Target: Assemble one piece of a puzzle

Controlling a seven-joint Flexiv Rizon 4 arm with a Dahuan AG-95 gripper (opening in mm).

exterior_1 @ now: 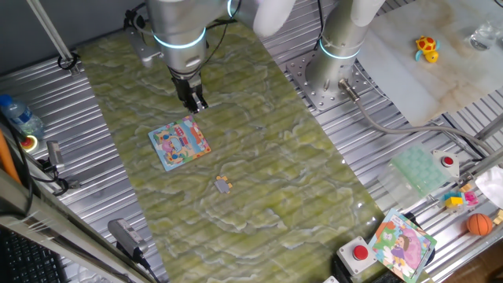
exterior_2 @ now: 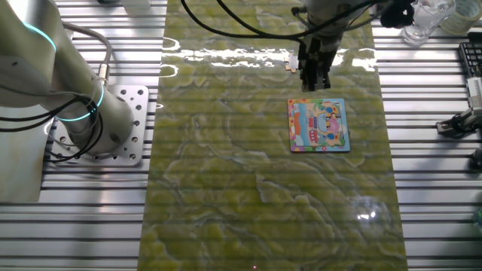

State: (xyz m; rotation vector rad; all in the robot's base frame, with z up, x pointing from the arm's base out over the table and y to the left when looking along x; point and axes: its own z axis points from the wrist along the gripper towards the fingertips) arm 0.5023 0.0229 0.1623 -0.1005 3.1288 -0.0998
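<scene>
One fixed view, left to right: bottle (exterior_1: 21, 116) at the left edge; puzzle (exterior_1: 179, 143) flat on the green mat (exterior_1: 267, 157); gripper (exterior_1: 196, 104) just above the puzzle's far edge, fingers pointing down, jaw state not discernible, contact with the board not discernible; piece (exterior_1: 223, 185) lying alone on the mat, nearer the camera than the puzzle, apart from both board and gripper; red button (exterior_1: 360, 252); girl picture board (exterior_1: 402, 244) at the lower right. Other fixed view: gripper (exterior_2: 312, 75) beyond the puzzle (exterior_2: 318, 125); piece visible just left of the fingers.
</scene>
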